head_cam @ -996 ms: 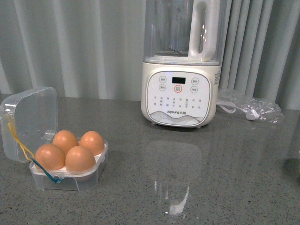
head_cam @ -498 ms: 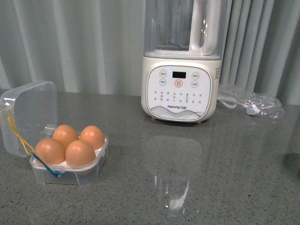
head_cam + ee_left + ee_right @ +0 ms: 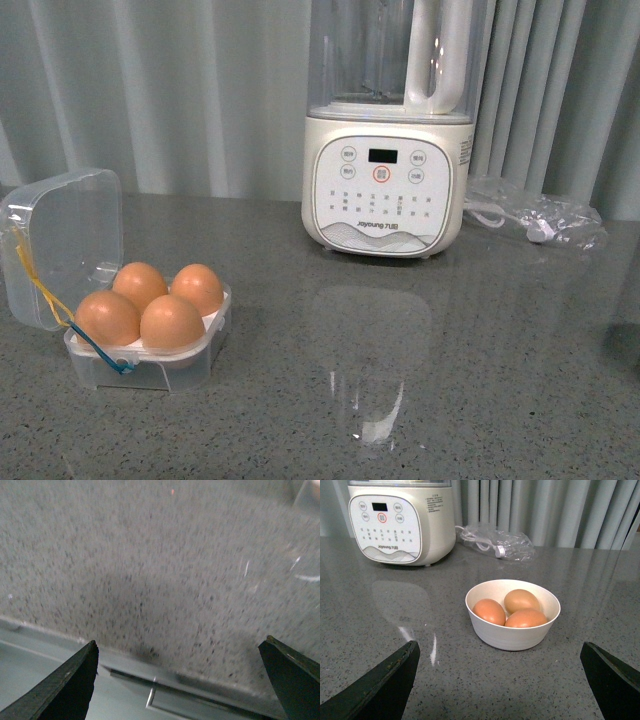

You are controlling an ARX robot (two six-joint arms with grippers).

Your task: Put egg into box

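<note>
Four orange-brown eggs [image 3: 171, 322] sit in the box [image 3: 140, 368], one in each hollow of its white tray [image 3: 216, 317], so every place is filled. The box stands on the grey speckled worktop [image 3: 480, 380] on the robot's left. Its clear lid [image 3: 60, 245] is hinged back and stands nearly upright to the left of it, and a yellow band [image 3: 35, 285] and a blue band [image 3: 100, 355] trail down its left side. Further back and to the right stands a white blender [image 3: 385, 190], with a crumpled clear plastic bag [image 3: 540, 220] just beside it. The right wrist view shows a white bowl [image 3: 512, 635] holding three more eggs [image 3: 520, 601], and the right end effector [image 3: 499, 647] is spread wide and empty. The left end effector [image 3: 180, 642] is also parted and empty over the worktop's edge. That view is blurred, and a glint of clear plastic there may be the lid.
</note>
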